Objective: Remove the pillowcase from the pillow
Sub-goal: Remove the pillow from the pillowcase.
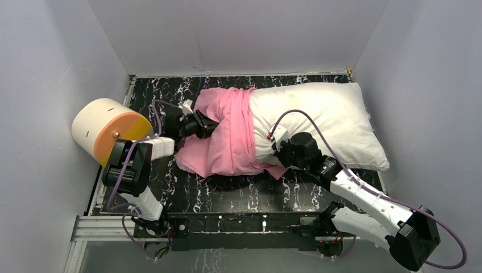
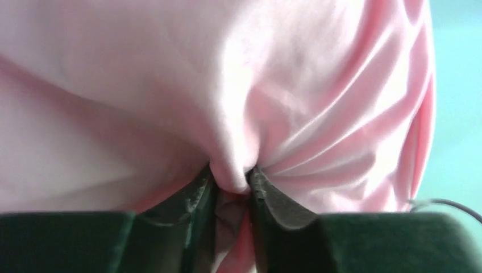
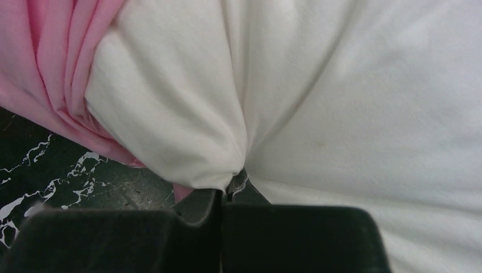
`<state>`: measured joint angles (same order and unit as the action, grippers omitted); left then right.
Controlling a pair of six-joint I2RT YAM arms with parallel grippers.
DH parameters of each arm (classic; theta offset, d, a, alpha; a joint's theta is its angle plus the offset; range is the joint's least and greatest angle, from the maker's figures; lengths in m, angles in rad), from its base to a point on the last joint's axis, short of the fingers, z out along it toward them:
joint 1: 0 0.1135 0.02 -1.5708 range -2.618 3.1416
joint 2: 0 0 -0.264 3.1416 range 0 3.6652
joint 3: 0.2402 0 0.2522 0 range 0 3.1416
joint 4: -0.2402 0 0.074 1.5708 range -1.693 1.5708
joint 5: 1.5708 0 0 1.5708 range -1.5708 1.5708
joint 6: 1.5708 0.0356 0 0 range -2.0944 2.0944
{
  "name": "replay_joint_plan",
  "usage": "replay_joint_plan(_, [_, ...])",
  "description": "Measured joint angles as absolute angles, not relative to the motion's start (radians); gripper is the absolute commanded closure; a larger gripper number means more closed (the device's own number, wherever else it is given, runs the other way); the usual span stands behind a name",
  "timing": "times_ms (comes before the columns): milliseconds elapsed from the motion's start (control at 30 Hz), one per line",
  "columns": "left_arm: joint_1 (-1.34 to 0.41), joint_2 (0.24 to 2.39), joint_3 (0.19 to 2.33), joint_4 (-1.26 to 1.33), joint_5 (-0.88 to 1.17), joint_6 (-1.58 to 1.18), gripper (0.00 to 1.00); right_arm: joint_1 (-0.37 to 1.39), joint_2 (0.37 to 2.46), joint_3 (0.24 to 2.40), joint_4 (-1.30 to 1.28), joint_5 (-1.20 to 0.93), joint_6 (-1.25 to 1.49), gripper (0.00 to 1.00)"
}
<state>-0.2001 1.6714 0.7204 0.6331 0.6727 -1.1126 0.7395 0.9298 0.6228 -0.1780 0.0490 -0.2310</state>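
- Table [image 1: 239,193]: dark top with white marbling, enclosed by pale walls [image 1: 239,34] on three sides.
- Pillow [image 1: 329,119]: white and plump, lying across the far right part of the table. Its right end is bare; its left end is inside the pink cover.
- Pillowcase [image 1: 227,136]: pink, bunched in folds over the left end of the pillow, with its near edge spilling onto the table.
- Cylinder [image 1: 108,128]: cream with an orange end face, at the left wall beside the left arm (well clear of the fabric).
- Left gripper [image 2: 233,179]: reaches in from the left, fingers clamped on a raised fold of the pillowcase.
- Right gripper [image 3: 233,187]: at the near edge of the pillow, just right of the pink hem, fingers closed on a pinch of white pillow fabric.
- Purple cables [image 1: 318,122]: one loops over the pillow above the right wrist.
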Motion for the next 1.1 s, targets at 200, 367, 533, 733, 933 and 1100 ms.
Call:
replay_joint_plan(200, [-0.224,1.613,0.756,0.639,0.683,-1.097,1.00,0.740,0.933,0.623,-0.181,0.099,-0.193,1.00])
replay_joint_plan(367, [-0.227,1.419,0.835,0.183,0.452,-0.857,1.00,0.752,0.934,0.626,-0.186,0.184,-0.136,1.00])
replay_joint_plan(533, [-0.179,1.279,1.027,-0.183,0.205,-0.607,1.00,0.763,0.965,0.665,-0.229,0.245,-0.073,1.00])
replay_joint_plan(733, [-0.133,1.270,1.205,-0.410,0.036,-0.424,1.00,0.766,1.007,0.705,-0.259,0.304,-0.005,1.00])
replay_joint_plan(933, [-0.115,1.271,1.214,-0.574,-0.110,-0.348,1.00,0.770,1.028,0.725,-0.284,0.346,0.075,1.00])
replay_joint_plan(1100, [-0.113,1.271,1.239,-0.678,-0.194,-0.317,1.00,0.775,1.028,0.726,-0.290,0.371,0.121,1.00])
